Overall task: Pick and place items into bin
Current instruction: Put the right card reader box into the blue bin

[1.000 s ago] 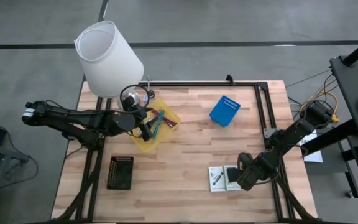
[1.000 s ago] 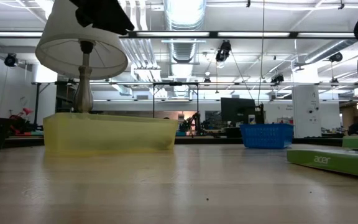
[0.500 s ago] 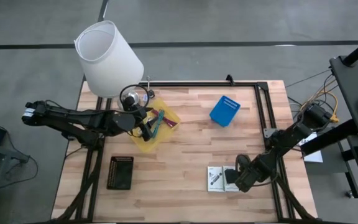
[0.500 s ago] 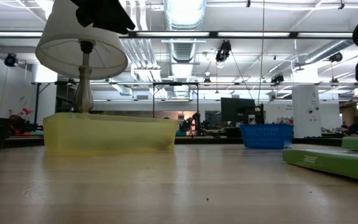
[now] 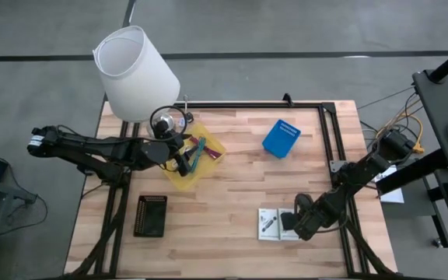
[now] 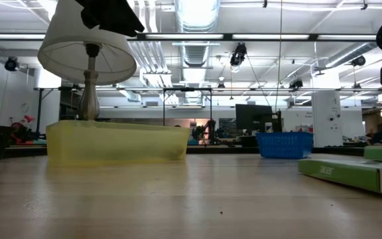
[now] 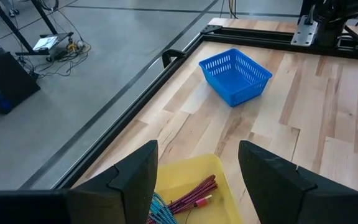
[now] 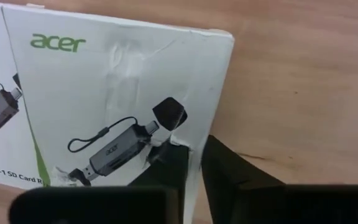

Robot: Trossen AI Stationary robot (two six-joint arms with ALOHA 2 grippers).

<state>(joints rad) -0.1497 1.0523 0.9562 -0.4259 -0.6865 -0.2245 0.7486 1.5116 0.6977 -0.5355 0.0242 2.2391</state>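
Two white packets lie side by side near the table's front right, one (image 5: 268, 223) free and one (image 5: 288, 222) under my right gripper (image 5: 294, 222), which points steeply down and is shut on it. In the right wrist view this packet (image 8: 117, 93) fills much of the picture. The yellow bin (image 5: 201, 163) stands at the back left and holds a teal braided cord and purple pieces (image 7: 191, 196). My left gripper (image 5: 182, 161) hangs open well above the bin, with nothing between its fingers. My right gripper pinches the packet's edge (image 8: 190, 140) between its two fingers, a little way from a corner. One finger (image 8: 165, 163) is on the printed face and the other (image 8: 229, 168) is beyond the edge. The fingers come from above. The packet still rests on the table.
A white lamp (image 5: 136, 74) stands at the back left beside the bin. A blue basket (image 5: 281, 138) sits at the back centre and a black basket (image 5: 151, 215) at the front left. Black rails (image 5: 329, 140) run along the far and right edges. Bare wood lies in the middle.
The two packets have slid a little toward the table's left edge, flat on the wood, with my right gripper on them. My left gripper has kept still over the bin.
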